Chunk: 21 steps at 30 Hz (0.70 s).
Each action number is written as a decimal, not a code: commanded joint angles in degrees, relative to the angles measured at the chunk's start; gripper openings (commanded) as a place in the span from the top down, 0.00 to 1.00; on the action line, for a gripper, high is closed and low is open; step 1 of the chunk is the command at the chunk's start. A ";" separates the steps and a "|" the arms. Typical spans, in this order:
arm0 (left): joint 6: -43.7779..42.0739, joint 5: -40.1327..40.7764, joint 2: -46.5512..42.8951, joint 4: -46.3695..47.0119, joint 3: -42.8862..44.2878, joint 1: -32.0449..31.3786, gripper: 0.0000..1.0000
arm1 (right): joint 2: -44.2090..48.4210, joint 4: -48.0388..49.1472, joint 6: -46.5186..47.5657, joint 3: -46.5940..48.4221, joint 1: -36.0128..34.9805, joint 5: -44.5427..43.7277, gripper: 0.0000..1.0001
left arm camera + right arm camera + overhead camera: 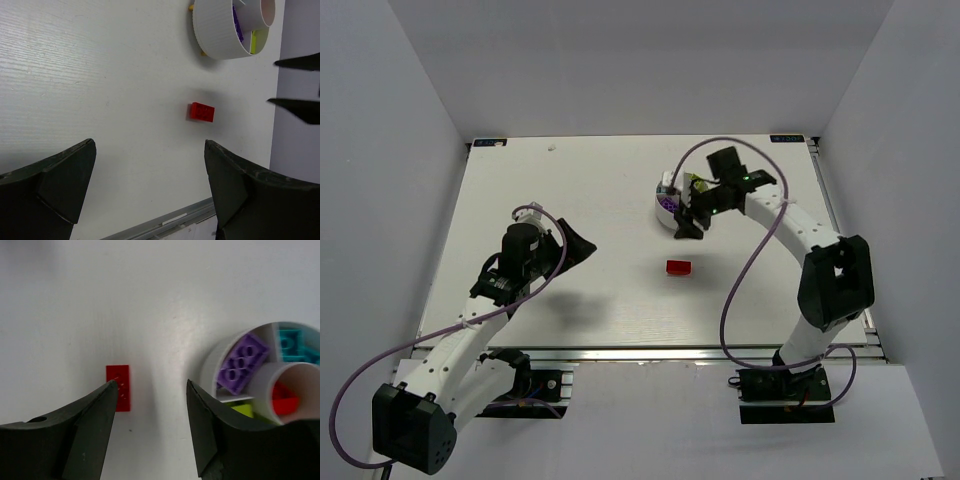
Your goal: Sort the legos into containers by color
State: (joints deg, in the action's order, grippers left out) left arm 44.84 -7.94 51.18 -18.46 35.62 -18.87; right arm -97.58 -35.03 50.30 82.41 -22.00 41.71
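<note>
The white tabletop [570, 200] carries only a few things. The left claw [150, 150] hangs over its left half, jaws spread and holding nothing, well apart from the work. The right claw [150, 390] is also spread and empty, and hovers just beside the dish [210, 365] at the far middle of the tabletop.

The dish's wedges already hold sorted pieces: a purple lego [243, 362] in one, a cyan lego [292, 345] in the next, and a lime lego [245, 409] in another. Red pieces [285, 400] lie in the round hub [300, 372] (so red seems to have been given the centre, not a wedge).

One red lego [120, 382] lies flat on the tabletop, near the dish on the side towards the arms. It is the only brick I can see outside the dish. In the right wrist view it sits partly behind one finger, off-centre from the gap.

I judge the step in hand to be picking up this last red brick, with the sort nearly finished. The next move calls for shifting the right claw sideways until the brick lies between the jaws. It would then lower, pinch across the brick's narrow width, and carry it over the rim to the hub.
</note>
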 commanded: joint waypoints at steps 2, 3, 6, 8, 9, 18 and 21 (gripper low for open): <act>-0.45 -0.49 -0.82 0.97 0.95 -0.20 0.02 | 0.10 -8.14 -1.24 -4.97 -5.68 -14.02 0.37; -0.45 -0.41 -0.90 0.97 1.03 -0.20 0.02 | 0.28 -6.04 -2.13 -5.85 -7.25 -15.25 0.37; -0.37 -0.23 -1.34 0.71 0.95 -0.20 0.02 | -0.50 -5.40 -3.98 -7.00 -10.59 -20.17 0.35; -0.28 -0.05 -1.78 0.62 0.68 -0.20 0.02 | -2.34 -4.88 -5.38 -6.57 -11.66 -23.42 0.32; -0.19 0.12 -2.04 0.53 0.51 -0.20 0.02 | -3.13 -4.96 -5.74 -6.13 -12.53 -24.13 0.30; 0.69 1.00 -4.86 -0.61 -0.81 -0.20 0.02 | -11.84 -6.81 -6.80 -1.29 -17.11 -32.21 0.22; 0.69 1.18 -5.39 -0.96 -0.81 -0.20 0.02 | -13.42 -5.41 -6.80 -1.11 -17.99 -34.32 0.22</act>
State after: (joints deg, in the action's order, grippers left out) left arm 45.28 -7.86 47.22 -18.92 35.24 -18.90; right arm -110.72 -40.49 44.05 78.81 -38.92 11.14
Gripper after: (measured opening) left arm 0.981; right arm 0.780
